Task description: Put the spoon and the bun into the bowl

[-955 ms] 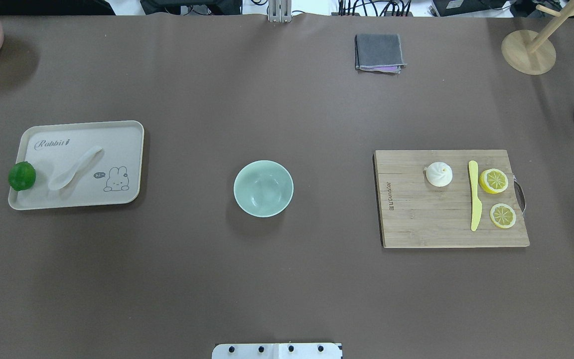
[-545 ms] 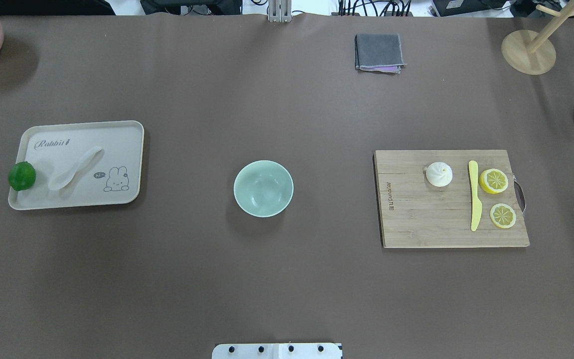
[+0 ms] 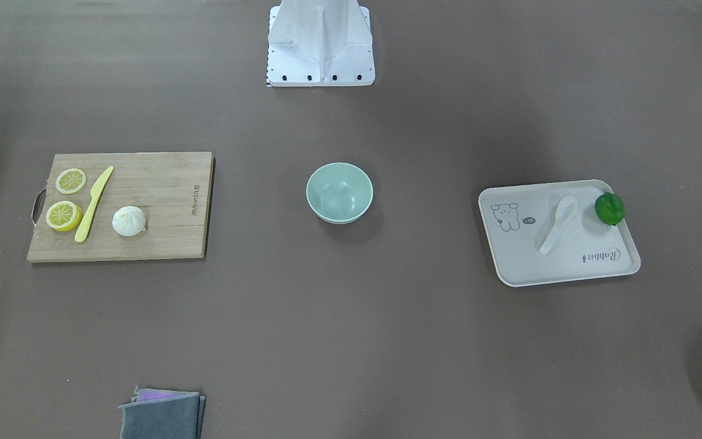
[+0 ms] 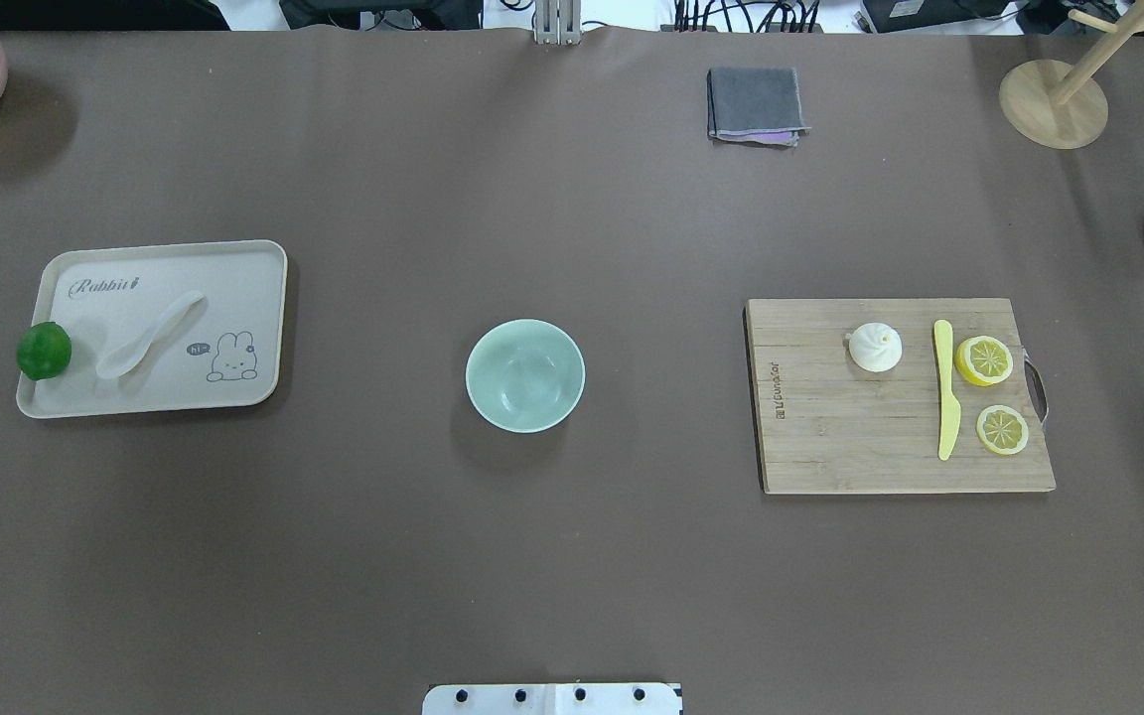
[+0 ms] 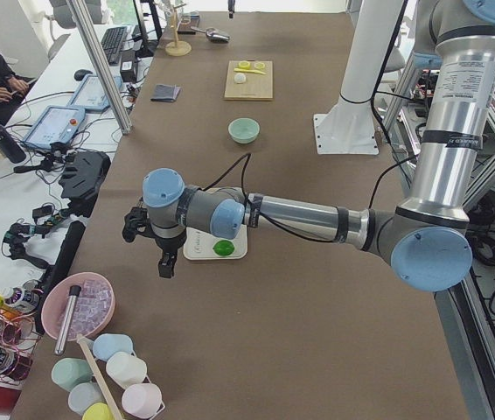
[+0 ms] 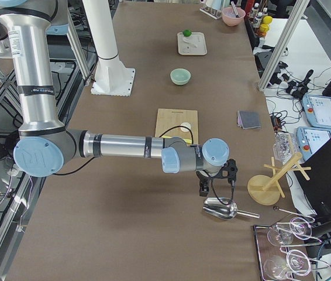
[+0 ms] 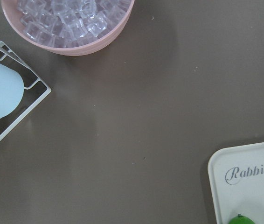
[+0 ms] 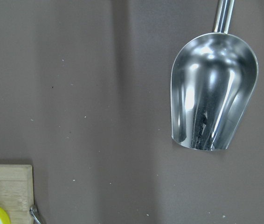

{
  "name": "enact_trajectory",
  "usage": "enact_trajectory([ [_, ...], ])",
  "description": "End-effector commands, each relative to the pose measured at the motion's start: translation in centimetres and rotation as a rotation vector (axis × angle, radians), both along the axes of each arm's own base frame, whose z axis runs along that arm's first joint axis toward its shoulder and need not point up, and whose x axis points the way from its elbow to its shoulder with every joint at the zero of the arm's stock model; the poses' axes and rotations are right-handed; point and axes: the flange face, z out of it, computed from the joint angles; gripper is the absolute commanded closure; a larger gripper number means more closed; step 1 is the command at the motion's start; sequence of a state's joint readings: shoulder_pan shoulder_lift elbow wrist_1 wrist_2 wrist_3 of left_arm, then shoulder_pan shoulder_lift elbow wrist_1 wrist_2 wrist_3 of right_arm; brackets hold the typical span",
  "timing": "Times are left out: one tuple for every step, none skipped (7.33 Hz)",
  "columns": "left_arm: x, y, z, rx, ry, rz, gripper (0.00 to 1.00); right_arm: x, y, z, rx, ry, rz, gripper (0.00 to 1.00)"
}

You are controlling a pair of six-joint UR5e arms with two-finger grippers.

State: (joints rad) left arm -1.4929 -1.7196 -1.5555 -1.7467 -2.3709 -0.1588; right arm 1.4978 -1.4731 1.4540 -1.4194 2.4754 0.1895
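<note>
The white spoon [image 4: 150, 335] lies on the beige tray [image 4: 234, 288] at the left; it also shows in the front-facing view [image 3: 558, 224]. The white pleated bun [image 4: 875, 348] sits on the wooden cutting board [image 4: 830, 437] at the right, and shows in the front-facing view [image 3: 128, 221]. The mint-green bowl [image 4: 525, 375] stands empty in the middle between them. The left gripper [image 5: 165, 262] hangs beyond the tray's outer end, near the table's left end. The right gripper [image 6: 218, 182] hangs past the board, near a metal scoop. I cannot tell whether either is open or shut.
A green lime [image 4: 44, 350] sits on the tray's edge. A yellow knife [image 4: 945, 397] and two lemon slices [image 4: 984, 359] lie on the board. A grey cloth [image 4: 755, 103], a wooden stand [image 4: 1054, 99], the metal scoop [image 8: 213, 93] and a pink bowl of ice [image 7: 66, 23] ring the table.
</note>
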Motion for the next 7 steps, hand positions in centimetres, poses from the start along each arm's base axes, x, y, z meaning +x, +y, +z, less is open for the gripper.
enact_trajectory([
  [3.9,-0.1,-1.7,0.163,0.028,0.073,0.01,-2.0,-0.5,-2.7,0.026,-0.015,-0.012,0.00],
  [7.0,1.1,-0.8,0.252,0.046,0.122,0.01,-4.0,-0.5,-5.5,0.081,-0.017,-0.047,0.00],
  [9.3,1.4,-1.1,0.230,0.073,0.110,0.01,-5.0,-0.3,-8.5,0.103,-0.031,-0.038,0.00],
  [12.4,1.1,-3.6,0.250,0.107,0.128,0.02,-6.9,0.0,-11.7,0.058,-0.054,0.001,0.00],
  [16.0,1.0,-5.2,0.300,0.120,0.182,0.02,-8.4,0.1,-13.1,0.055,-0.068,-0.009,0.00],
  [19.4,0.9,-6.5,0.313,0.128,0.222,0.02,-11.4,0.0,-13.7,0.065,-0.071,-0.062,0.00],
  [20.8,1.3,-7.0,0.338,0.123,0.242,0.02,-12.4,-0.1,-13.6,0.103,-0.031,-0.068,0.00],
])
